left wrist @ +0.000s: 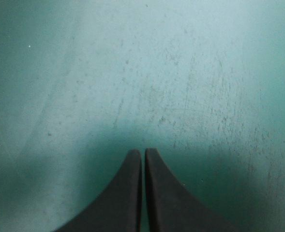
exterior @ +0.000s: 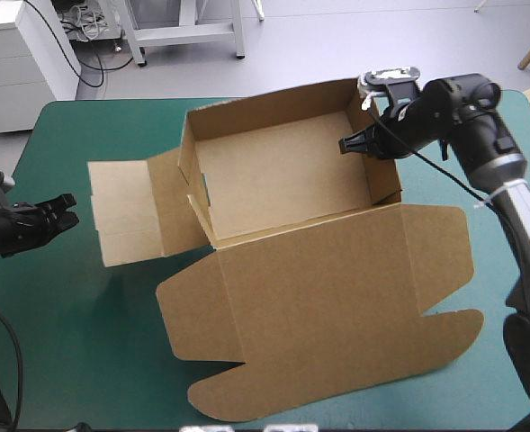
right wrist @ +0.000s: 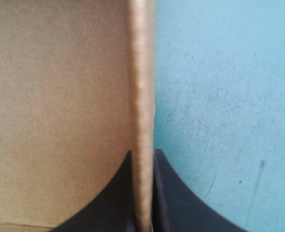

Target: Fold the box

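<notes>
The box (exterior: 282,175) is being lifted off the middle of the bench (exterior: 76,342) as an open tray with its lid (exterior: 318,306) flat, the left flap (exterior: 121,211) not yet tucked, the right jaws pinching its right wall (exterior: 383,175), the left jaws closed on nothing

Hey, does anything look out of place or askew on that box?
Only at the left end of the box: its side panel sticks out in the air above the teal-green cover while other walls stand. The right gripper is shut on the right wall.

Teal-green table cover (exterior: 76,306) — faintly scuffed
</notes>
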Available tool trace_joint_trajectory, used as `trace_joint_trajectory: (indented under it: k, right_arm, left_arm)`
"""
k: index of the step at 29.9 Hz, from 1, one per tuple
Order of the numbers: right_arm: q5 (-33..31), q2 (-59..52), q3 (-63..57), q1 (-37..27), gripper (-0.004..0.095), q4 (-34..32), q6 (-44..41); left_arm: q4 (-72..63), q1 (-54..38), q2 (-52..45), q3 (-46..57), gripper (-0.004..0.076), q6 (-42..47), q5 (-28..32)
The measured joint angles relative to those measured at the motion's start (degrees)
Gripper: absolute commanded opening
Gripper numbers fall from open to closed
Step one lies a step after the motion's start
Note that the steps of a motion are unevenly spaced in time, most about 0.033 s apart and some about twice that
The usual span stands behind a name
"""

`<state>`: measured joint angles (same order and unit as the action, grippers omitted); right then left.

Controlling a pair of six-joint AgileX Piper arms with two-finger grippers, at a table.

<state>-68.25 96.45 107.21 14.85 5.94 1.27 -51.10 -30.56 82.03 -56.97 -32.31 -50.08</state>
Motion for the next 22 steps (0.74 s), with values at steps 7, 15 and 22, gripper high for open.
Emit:
trace_joint_trajectory:
  k: [7,15,22]
  right_arm:
    - [-1.49,-11.28,0.64,-0.19,-0.0021,2.51,0.76]
    - [-2.51,-16.20,0.77,-0.19,-0.0020,3.58,1.84]
    - [-2.51,-14.67,0.77,-0.19,-0.0020,8.24,4.45]
  left_arm:
    - [0.00,0.00,0.00,0.00,0.0008,-0.48,0.00]
    - [-0.11,0.00,0.00,0.00,0.0095,-0.81,-0.20]
    - [-1.18,0.00,0.00,0.00,0.0447,-9.98,-2.38]
